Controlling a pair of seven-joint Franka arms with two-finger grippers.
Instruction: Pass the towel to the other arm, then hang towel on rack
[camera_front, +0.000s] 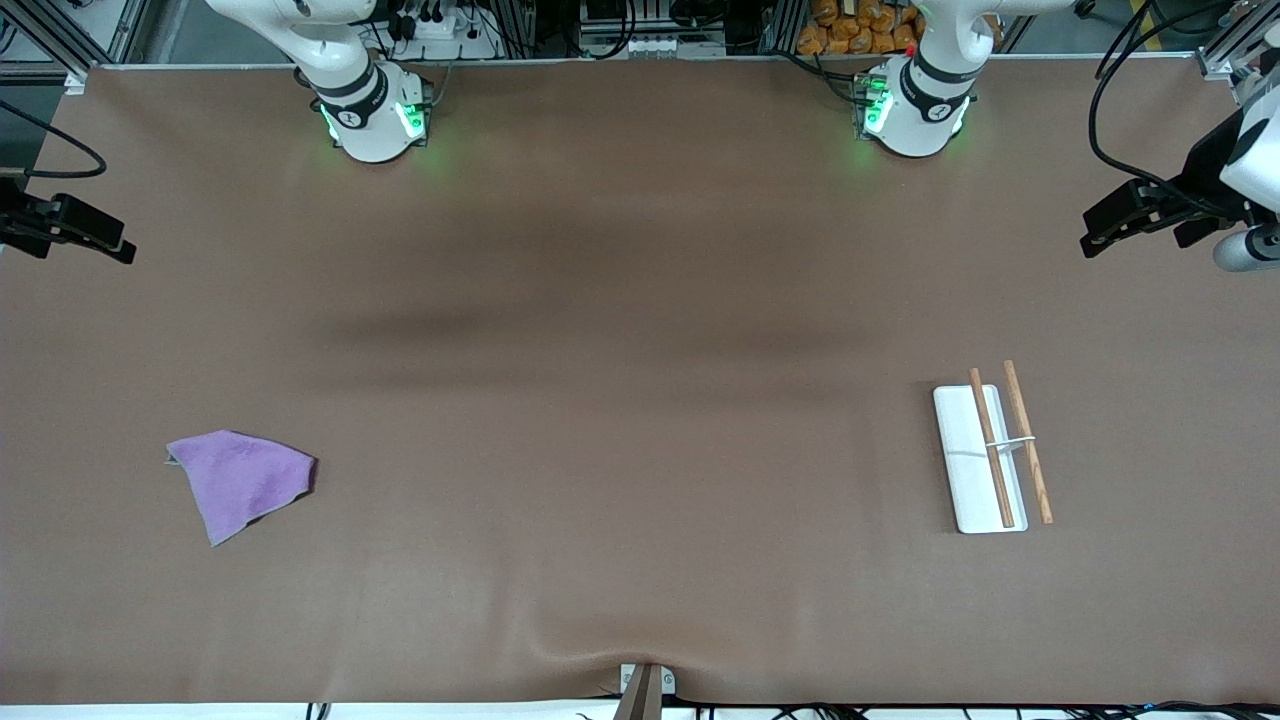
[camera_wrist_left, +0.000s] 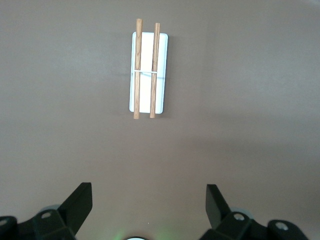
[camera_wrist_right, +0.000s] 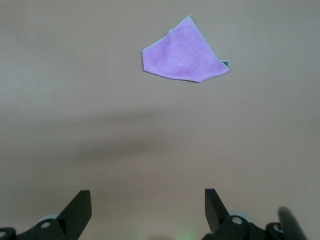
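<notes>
Towel (camera_front: 243, 481) lying crumpled on table (camera_front: 620, 400), toward right arm's end, nothing gripping it. Rack (camera_front: 990, 457) sitting toward left arm's end, well apart from towel, so handover between arms looking necessary.

Right gripper (camera_wrist_right: 147, 212) hanging over bare table near towel, jaws spread wide, carrying nothing. Left gripper (camera_wrist_left: 149, 207) hanging near rack, jaws spread wide, carrying nothing.

Count: one towel, one rack with two wooden rods, two grippers.

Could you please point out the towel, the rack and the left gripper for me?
towel (camera_front: 242, 480), front view, middle of the purple cloth.
rack (camera_front: 965, 470), front view, bare part of its white base.
left gripper (camera_wrist_left: 149, 205), left wrist view, midway between its open fingertips.
</notes>
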